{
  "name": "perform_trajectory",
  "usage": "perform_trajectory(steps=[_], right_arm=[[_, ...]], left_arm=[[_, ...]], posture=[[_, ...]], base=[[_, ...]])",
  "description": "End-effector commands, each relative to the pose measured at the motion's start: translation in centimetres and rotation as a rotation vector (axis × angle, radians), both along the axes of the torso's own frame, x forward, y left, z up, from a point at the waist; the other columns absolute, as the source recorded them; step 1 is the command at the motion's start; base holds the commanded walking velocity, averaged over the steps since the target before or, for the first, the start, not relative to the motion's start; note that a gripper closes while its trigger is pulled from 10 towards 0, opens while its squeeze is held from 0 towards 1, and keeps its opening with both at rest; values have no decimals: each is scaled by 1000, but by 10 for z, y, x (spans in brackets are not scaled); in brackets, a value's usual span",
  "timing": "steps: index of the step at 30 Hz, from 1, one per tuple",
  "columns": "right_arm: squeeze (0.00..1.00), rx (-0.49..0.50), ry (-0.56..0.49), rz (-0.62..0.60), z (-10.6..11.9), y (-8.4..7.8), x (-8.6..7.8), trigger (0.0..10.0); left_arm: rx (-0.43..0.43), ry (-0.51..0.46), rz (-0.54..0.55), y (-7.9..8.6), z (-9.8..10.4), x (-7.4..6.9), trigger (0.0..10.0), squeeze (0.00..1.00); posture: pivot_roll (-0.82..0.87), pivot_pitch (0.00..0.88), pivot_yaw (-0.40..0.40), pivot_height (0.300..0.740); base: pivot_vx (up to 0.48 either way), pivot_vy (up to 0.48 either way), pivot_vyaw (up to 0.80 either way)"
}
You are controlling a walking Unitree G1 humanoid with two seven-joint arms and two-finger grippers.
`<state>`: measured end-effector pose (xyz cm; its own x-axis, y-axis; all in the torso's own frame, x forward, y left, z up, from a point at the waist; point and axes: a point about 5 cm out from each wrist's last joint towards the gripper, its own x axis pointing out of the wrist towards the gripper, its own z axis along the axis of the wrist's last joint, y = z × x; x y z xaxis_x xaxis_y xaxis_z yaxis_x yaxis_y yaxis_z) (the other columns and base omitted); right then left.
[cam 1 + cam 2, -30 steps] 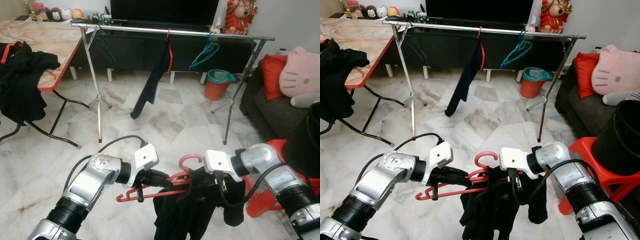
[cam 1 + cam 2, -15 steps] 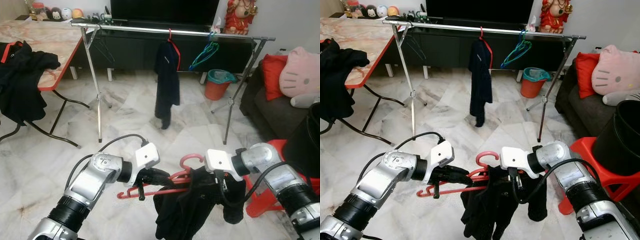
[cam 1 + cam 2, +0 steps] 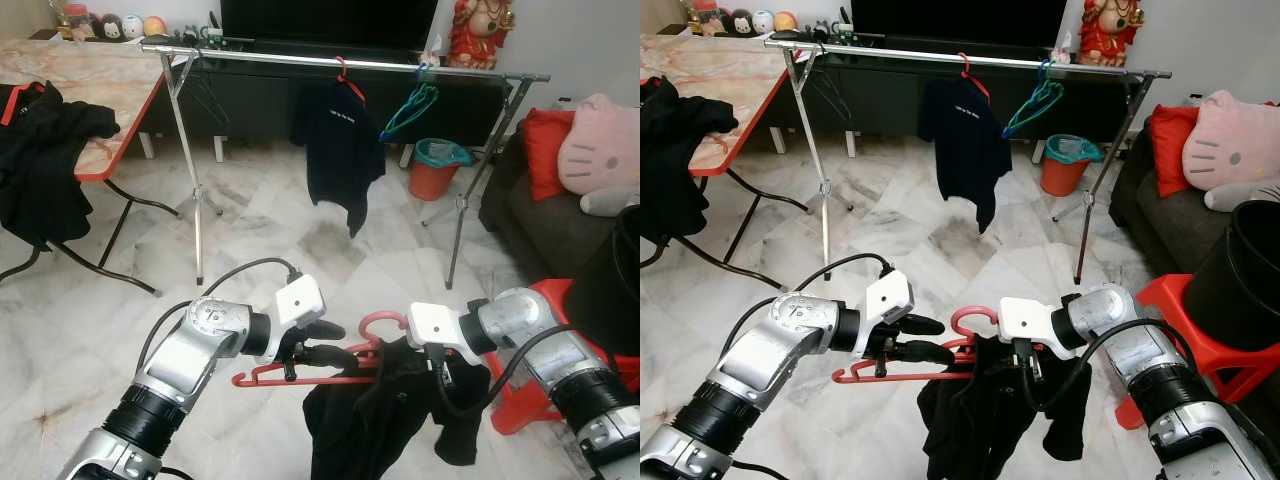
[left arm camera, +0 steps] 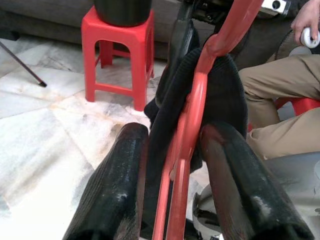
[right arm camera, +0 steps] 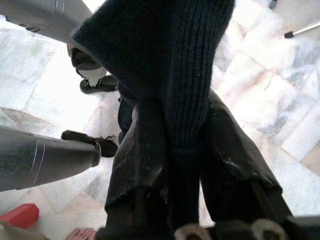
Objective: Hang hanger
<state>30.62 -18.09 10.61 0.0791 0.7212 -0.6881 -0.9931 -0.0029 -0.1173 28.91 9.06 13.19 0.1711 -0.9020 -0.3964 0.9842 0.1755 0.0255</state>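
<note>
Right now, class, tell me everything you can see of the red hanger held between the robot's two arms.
The red hanger looks like plastic, with a curved hook pointing up and a straight bottom bar lying roughly level above the marble floor. A black garment is draped over its right half and hangs down in folds. The left gripper has its fingers either side of the hanger's bare left part, open, while the right gripper pinches the dark cloth at the other end.
</note>
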Motion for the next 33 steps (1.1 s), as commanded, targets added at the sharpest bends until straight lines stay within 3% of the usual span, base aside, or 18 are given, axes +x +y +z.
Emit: perform_trajectory(steps=[1,4,6,9,13,15,16,17,18,22,24,26,28,32,33], right_arm=[[0,-31,-25,-8,4,-7,3,0],[0,-65,-65,-104,2,-19,9,0],[0,-71,-72,-126,1,-22,10,0],[0,-65,-86,-194,1,-29,12,0],[0,-52,-99,-217,2,-31,13,0],[0,-44,-132,-239,6,-33,16,0],[0,-29,-157,-258,11,-32,20,0],[0,-29,-157,-258,11,-32,20,0],[0,-17,-191,-284,17,-32,26,0],[0,-19,-235,-318,23,-32,32,0],[0,7,-294,-359,30,-27,40,0],[0,15,-301,-357,32,-23,41,0],[0,28,-305,-343,33,-18,42,0],[0,68,-322,-307,39,-6,43,0],[0,89,-344,-306,44,1,47,0]], left_arm=[[-10,-37,5,5,12,3,10000,1000],[4,-73,118,29,16,9,10000,1000],[0,-82,159,35,17,11,10000,1000],[-51,-105,340,56,18,18,10000,1000],[-77,-133,455,68,18,22,10000,1000],[-76,-161,575,80,12,25,10000,1000],[-90,-170,675,88,7,29,10000,0],[-90,-170,675,88,7,29,10000,0],[-96,-183,797,97,0,33,10000,0],[-117,-198,926,107,-7,35,10000,0],[-129,-195,1112,122,-18,36,10000,0],[-126,-186,1161,126,-25,35,10000,0],[-121,-166,1175,125,-32,34,10000,0],[-83,-102,1047,108,-49,26,10000,0],[-23,-114,984,102,-57,23,10000,0]], posture=[[-16,0,-130,740],[-13,0,-132,740],[-10,0,-134,740],[-7,0,-135,740],[-10,0,-135,740],[-10,0,-135,740],[-13,0,-135,740],[-13,0,-135,740],[-13,0,-136,740],[-16,0,-136,740],[-13,0,-137,740],[-12,0,-135,740],[-12,0,-135,740],[-9,0,-136,740],[-7,0,-135,740]], base=[[0,0,0],[0,0,0],[0,0,0],[0,0,0],[0,0,0],[0,0,0],[0,0,0],[0,0,0],[0,0,0],[0,0,0],[0,0,0],[0,0,0],[0,0,0],[0,0,0],[0,0,0]])
